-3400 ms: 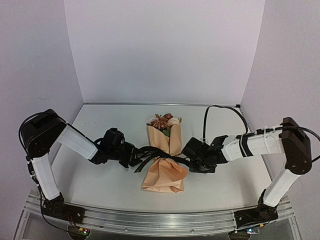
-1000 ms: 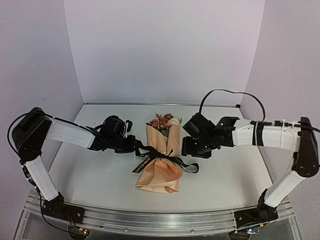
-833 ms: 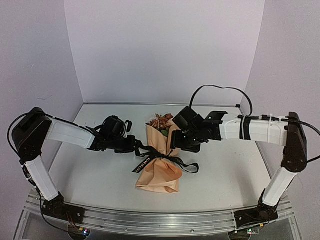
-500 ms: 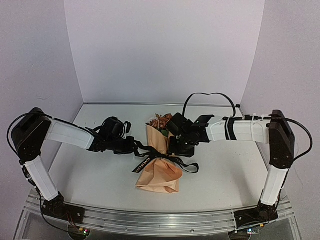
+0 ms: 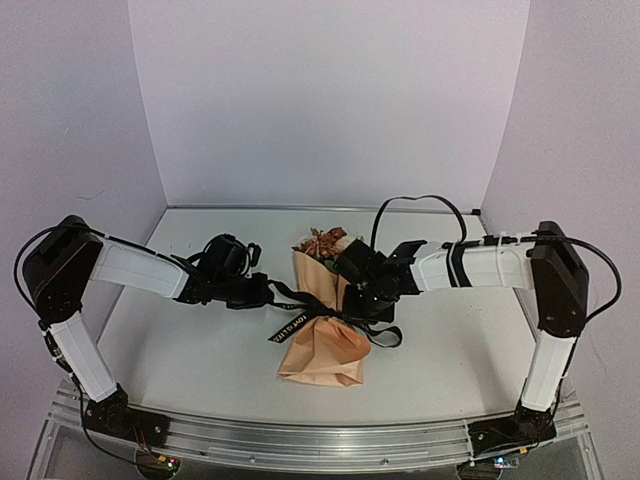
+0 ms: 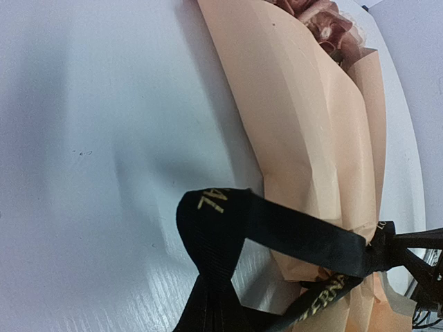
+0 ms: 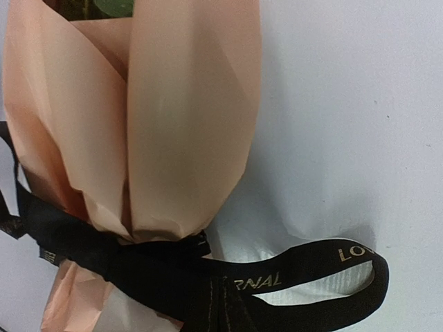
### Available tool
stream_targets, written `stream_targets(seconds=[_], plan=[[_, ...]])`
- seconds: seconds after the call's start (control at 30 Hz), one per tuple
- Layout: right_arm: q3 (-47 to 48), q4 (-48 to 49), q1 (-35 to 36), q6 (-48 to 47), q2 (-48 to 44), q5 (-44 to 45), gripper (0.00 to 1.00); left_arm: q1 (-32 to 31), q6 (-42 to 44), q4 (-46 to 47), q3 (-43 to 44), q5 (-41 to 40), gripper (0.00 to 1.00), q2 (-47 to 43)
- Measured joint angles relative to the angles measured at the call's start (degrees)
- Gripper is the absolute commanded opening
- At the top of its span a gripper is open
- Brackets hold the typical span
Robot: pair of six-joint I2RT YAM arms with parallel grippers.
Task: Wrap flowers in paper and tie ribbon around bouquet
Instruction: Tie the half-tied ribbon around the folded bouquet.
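Pale purple walls (image 5: 320, 100) stand round a white table (image 5: 190, 350). Your bouquet (image 5: 325, 280) lies flat in the middle of it, between the two arms. Its long side runs from near to far. The flowers (image 5: 322, 243) point at the back wall, and the wide, crumpled end of the paper (image 5: 318, 365) points at the arm bases.

You cannot see any stems, because the paper hides them. Only a few pink and brown blooms peek out at the top. From above, the right fingers (image 5: 362, 306) cover the right side of the bouquet's waist. The knot is a dark lump there, and you cannot tell how it is tied. Each wrist camera shows its own fingers.

The black ribbon (image 5: 298, 322) goes round the narrow waist and has gold letters on it. In the right wrist view you can read "RNAL" and "LO". In the left wrist view you can read "AL" and "ERNA". From above the letters are too small to read.

The left fingers (image 5: 264, 293) are closed tight on a ribbon tail, left of the bouquet. The right fingers are closed tight too, on a ribbon loop just beside the paper.
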Motion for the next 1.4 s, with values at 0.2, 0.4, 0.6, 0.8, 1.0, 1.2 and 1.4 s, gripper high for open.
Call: stream_targets(seconds=[0.2, 0.4, 0.6, 0.8, 1.0, 1.2, 1.4], plan=[[-3.58, -0.21, -0.1, 0.34, -1.83, 2.03, 0.0, 0.06, 0.02, -0.95, -0.07, -0.45, 0.0, 0.0], [-5.81, 0.07, -0.13, 0.63, -4.75, 4.1, 0.0, 0.72, 0.07, -2.0, -0.09, -0.51, 0.0, 0.0], [-8.64, -0.19, -0.64, 0.78, -5.76, 5.77, 0.0, 1.22, 0.24, -2.2, -0.09, -0.32, 0.0, 0.02], [-11.04, -0.15, -1.25, 0.8, -7.97, 7.22, 0.0, 1.23, 1.45, -2.32, 0.1, 0.95, 0.0, 0.12], [-12.08, -0.09, -2.02, 0.8, -10.24, 8.3, 0.0, 1.17, 3.29, -2.86, 2.08, 2.1, 0.0, 1.06], [-12.1, -0.33, -2.97, 0.56, -10.51, 9.42, 0.33, 0.9, 6.15, -5.1, 4.8, 2.21, 0.0, 2.24], [-14.7, -1.6, -4.16, -0.06, -13.88, 9.85, 0.54, 1.03, 8.96, -8.37, 6.69, 1.98, 0.0, 2.95]])
